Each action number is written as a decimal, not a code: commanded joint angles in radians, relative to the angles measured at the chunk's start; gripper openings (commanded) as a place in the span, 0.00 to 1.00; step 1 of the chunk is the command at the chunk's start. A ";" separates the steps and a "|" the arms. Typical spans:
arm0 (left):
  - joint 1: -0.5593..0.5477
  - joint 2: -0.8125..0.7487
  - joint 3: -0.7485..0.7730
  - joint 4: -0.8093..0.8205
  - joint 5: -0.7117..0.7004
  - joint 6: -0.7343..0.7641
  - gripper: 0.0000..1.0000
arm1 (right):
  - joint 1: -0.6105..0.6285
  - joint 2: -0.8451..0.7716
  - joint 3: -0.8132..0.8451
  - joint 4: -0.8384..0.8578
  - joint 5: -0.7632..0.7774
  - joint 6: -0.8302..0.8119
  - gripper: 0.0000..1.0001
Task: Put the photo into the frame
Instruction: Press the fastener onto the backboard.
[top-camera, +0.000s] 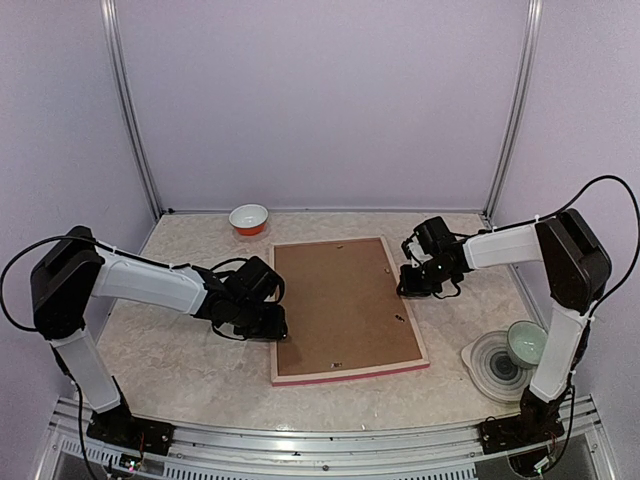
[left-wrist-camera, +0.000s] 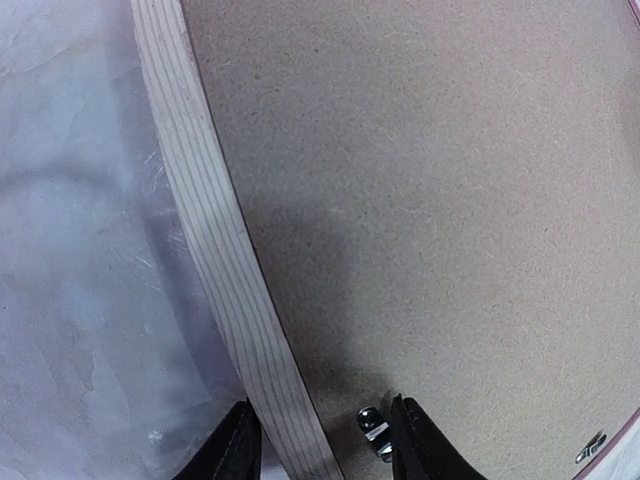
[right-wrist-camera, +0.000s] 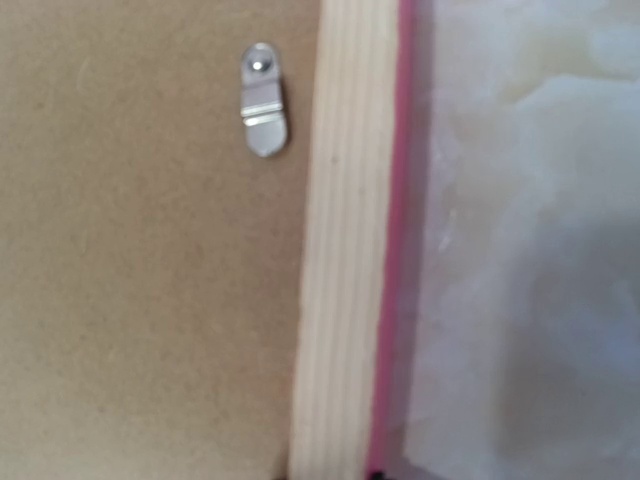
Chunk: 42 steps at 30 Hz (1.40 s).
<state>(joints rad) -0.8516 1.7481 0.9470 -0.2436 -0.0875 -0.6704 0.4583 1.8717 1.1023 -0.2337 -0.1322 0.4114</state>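
- Two hands at frame (top-camera: 345, 373), one each side.
- Frame lies back-up on surface (top-camera: 180, 360), board (top-camera: 340, 305) inside.
- My left hand (top-camera: 272, 325): open, astride frame's left edge.
- My right hand (top-camera: 410, 285): at right edge; can't tell open or closed.

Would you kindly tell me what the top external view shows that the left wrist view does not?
Only the top external view: the whole frame lying back-up, the right hand at its right edge, a red-and-white bowl behind it, and a plate carrying a pale bowl. Only the left wrist view: the left hand's black fingertips either side of the frame's wooden rail, and a metal clip beside one. Both: the left hand, the brown backing board in the frame, and the table.
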 joint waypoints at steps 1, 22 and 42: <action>-0.006 0.011 0.021 0.059 0.032 0.005 0.45 | 0.024 0.021 -0.021 -0.026 -0.049 -0.031 0.10; -0.015 0.005 -0.007 0.028 0.025 0.004 0.33 | 0.023 0.020 -0.018 -0.027 -0.051 -0.033 0.10; -0.001 -0.039 -0.022 0.025 0.031 0.008 0.24 | 0.024 0.015 -0.018 -0.030 -0.054 -0.033 0.10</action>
<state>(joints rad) -0.8505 1.7336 0.9356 -0.2554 -0.0868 -0.6773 0.4580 1.8717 1.1023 -0.2340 -0.1280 0.4088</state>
